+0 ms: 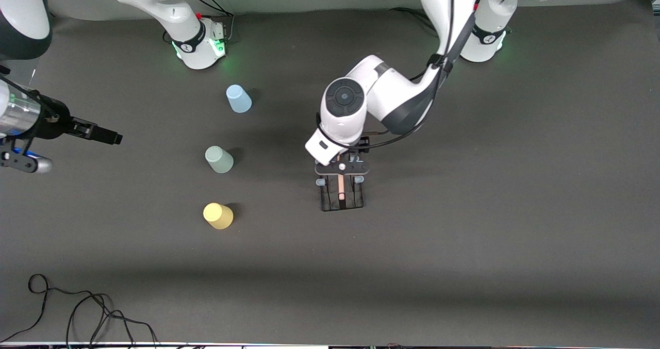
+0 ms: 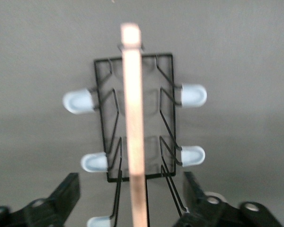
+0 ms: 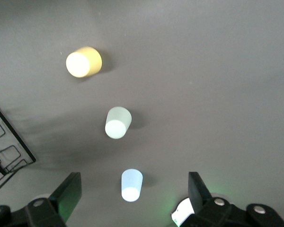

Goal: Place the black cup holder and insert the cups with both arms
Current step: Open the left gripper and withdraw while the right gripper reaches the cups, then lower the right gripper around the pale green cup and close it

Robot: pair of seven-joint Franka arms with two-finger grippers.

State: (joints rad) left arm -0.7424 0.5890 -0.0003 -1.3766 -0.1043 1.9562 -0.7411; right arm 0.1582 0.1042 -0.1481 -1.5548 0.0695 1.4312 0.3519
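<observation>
From the front, the left arm's wrist hides the top of the black cup holder [image 1: 342, 194]; only its base, part of the wooden rod [image 1: 342, 188] and two pale pegs show below the left gripper [image 1: 342, 167]. The left wrist view fills that in: the rack [image 2: 135, 116] stands on the table with its rod [image 2: 135, 118] rising between the gripper's fingers [image 2: 66, 194], which are spread wide and clear of the rod on both sides, holding nothing. Five capped pegs [image 2: 78, 101] are visible there.

The holder sits near the middle of the table [image 1: 490, 225], toward the left arm's end from the cups. The three cups stand upside down in a row: the light blue cup [image 1: 238, 99] farthest from the front camera, the pale green cup [image 1: 219, 160] between, the yellow cup [image 1: 218, 216] nearest.

The right gripper [image 1: 111, 137] waits in the air at the right arm's end, jaws wide and empty. Its wrist view shows all three cups well apart and a corner of the rack.

A loose black cable [image 1: 77, 313] lies at the table's near corner.
</observation>
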